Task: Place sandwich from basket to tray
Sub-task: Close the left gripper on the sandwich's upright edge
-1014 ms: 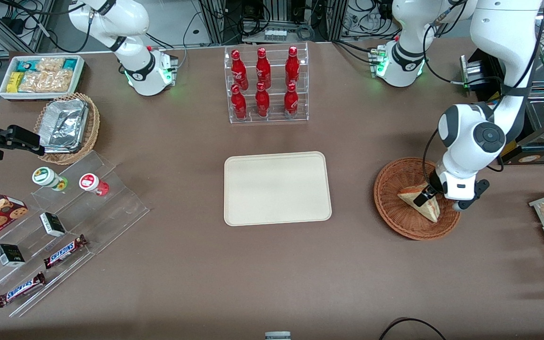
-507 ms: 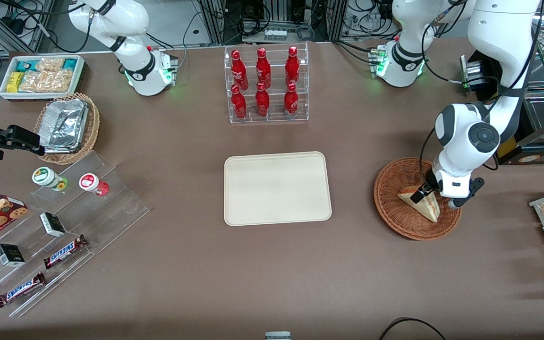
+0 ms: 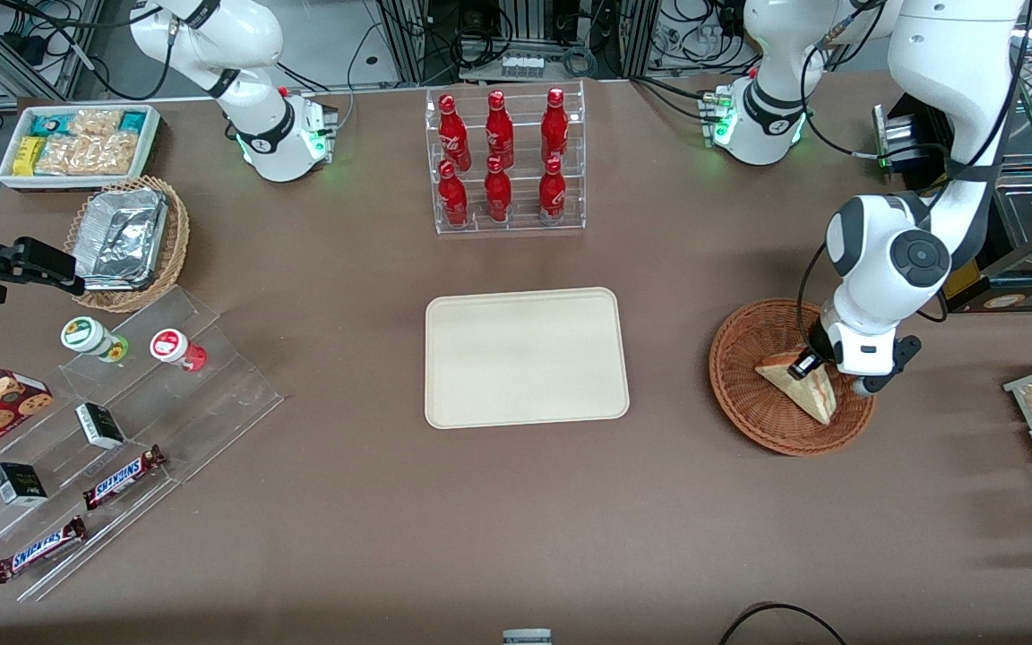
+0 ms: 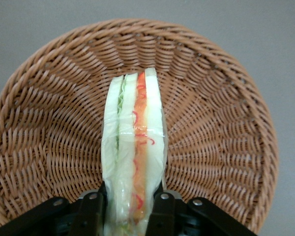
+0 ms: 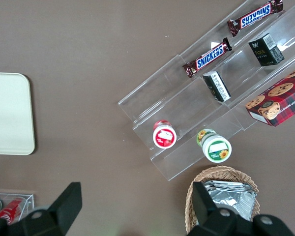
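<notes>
Over the reddish-brown wicker basket, toward the working arm's end of the tabletop: left arm's tool lowered onto the sandwich. From the wrist camera, sandwich seen edge-on, white bread with green and red-orange filling, one dark finger pressed against each flat face, so tool pinching the wedge. Sandwich not yet lifted, with basket weave visible beneath and around it; contact between its pointed end and the weave impossible to tell. Cream tray bare, mid-tabletop, well apart from the basket and nearer the parked arm's end; rack of red bottles farther from the front camera than the tray.

Step in hand, by judgement: grasp made, lift out of the basket not yet begun; nothing yet delivered. Next move likely to call for a straight rise clear of the basket rim, then a sideways carry over bare tabletop to the tray, then a descent and release flat on its surface. Soft bread: risk of squashing under a hard pinch, or of the wedge swinging or slipping during the carry.
</notes>
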You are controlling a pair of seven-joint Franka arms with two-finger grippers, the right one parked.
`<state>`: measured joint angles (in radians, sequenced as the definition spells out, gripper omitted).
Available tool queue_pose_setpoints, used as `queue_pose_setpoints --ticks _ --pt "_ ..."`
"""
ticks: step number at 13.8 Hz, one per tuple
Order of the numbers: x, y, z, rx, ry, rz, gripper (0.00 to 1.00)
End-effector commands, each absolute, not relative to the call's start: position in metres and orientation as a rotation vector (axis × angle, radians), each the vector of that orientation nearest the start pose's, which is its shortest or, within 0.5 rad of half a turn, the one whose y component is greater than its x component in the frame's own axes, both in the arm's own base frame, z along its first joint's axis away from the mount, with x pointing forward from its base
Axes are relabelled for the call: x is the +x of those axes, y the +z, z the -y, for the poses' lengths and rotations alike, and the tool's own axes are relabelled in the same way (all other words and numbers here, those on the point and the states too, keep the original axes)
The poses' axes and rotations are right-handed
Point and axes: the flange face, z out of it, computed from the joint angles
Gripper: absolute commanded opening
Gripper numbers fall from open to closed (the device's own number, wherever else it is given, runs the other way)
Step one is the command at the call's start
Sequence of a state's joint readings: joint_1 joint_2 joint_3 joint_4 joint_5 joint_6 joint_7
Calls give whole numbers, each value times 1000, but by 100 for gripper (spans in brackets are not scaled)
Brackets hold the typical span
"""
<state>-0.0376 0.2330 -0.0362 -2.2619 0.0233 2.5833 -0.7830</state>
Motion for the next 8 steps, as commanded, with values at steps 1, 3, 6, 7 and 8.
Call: queue_pose_setpoints --ticks 1,3,6,7,8 --pt "563 322 58 -2973 -106 1015 0" --pt "579 361 75 -2943 -74 899 0" --pt "596 416 127 -2955 -52 778 0" --pt "598 428 147 -2965 -54 742 0" --pt "598 433 169 -2971 -43 698 0"
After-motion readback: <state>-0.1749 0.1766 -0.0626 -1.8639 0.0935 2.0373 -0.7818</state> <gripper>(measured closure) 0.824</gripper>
